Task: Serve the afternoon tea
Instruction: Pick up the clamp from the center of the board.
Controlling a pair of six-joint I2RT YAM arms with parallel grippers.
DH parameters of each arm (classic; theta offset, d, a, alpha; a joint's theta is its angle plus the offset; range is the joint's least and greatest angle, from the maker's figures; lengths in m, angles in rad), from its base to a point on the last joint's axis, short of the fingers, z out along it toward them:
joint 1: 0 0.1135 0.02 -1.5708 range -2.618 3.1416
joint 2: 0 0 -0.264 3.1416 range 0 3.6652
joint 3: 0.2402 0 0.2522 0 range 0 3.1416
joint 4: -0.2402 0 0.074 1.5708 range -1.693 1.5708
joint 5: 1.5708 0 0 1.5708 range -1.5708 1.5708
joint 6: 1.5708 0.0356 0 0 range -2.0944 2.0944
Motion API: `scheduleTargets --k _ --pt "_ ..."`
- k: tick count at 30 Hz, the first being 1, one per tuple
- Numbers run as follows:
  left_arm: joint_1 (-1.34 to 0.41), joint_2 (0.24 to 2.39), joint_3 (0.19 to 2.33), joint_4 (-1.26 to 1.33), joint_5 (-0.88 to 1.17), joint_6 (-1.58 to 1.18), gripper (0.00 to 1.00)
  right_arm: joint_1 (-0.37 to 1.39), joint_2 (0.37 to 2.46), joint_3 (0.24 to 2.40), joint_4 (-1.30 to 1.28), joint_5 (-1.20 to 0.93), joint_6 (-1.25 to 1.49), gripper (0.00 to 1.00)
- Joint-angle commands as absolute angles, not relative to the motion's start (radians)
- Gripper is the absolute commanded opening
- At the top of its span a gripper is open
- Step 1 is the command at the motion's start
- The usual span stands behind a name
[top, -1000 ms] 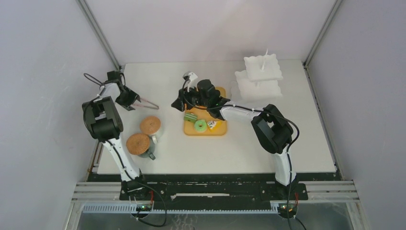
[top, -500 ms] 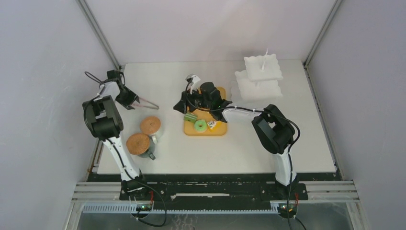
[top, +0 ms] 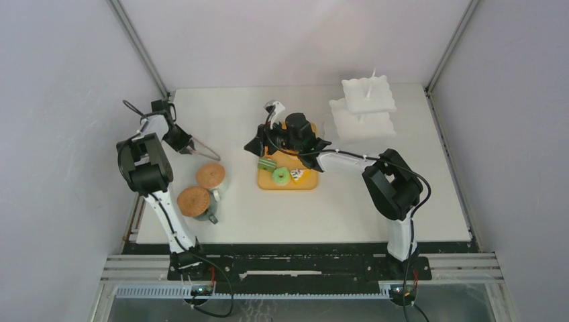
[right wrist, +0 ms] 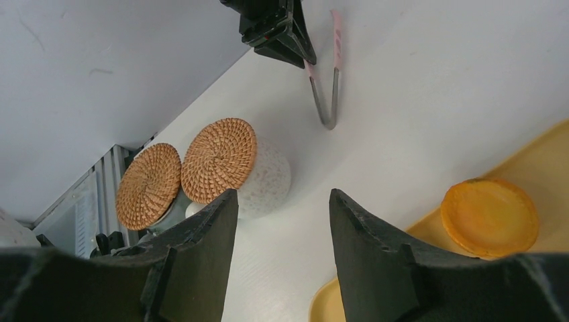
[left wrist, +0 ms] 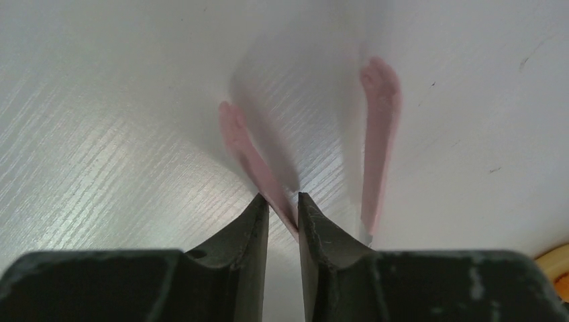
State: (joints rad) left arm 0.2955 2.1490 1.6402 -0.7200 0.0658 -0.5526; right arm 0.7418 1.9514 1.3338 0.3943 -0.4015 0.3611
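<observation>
My left gripper (left wrist: 283,199) pinches one thin tongs (left wrist: 379,134) arm; right gripper (right wrist: 282,194) gapes, empty. Judged: tart (right wrist: 490,216) light, rigid, slick; take its rim.

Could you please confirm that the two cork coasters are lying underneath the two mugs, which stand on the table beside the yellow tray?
Not quite. The cork coasters lie on top of the mugs, covering their mouths, not underneath them. The right wrist view shows this most clearly. The rest holds: there are two of each, and they stand on the table beside the yellow tray.
</observation>
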Motion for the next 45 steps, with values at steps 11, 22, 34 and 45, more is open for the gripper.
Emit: scheduleTargets --k 11,22,34,45 --pt "0.304 2.141 1.676 -0.725 0.106 -0.531 0.10 0.762 1.870 1.324 0.404 -0.370 0.347 0.60" --pt "0.301 2.059 1.652 -0.558 0.156 -0.606 0.00 0.787 1.841 1.316 0.359 -0.300 0.305 0.60" --pt "0.275 1.902 1.652 -0.383 0.096 -0.709 0.00 0.841 1.754 1.276 0.302 -0.075 0.147 0.61" --pt "0.047 1.677 1.725 -0.451 -0.047 -0.682 0.00 0.943 1.597 1.247 0.214 0.146 0.076 0.63"
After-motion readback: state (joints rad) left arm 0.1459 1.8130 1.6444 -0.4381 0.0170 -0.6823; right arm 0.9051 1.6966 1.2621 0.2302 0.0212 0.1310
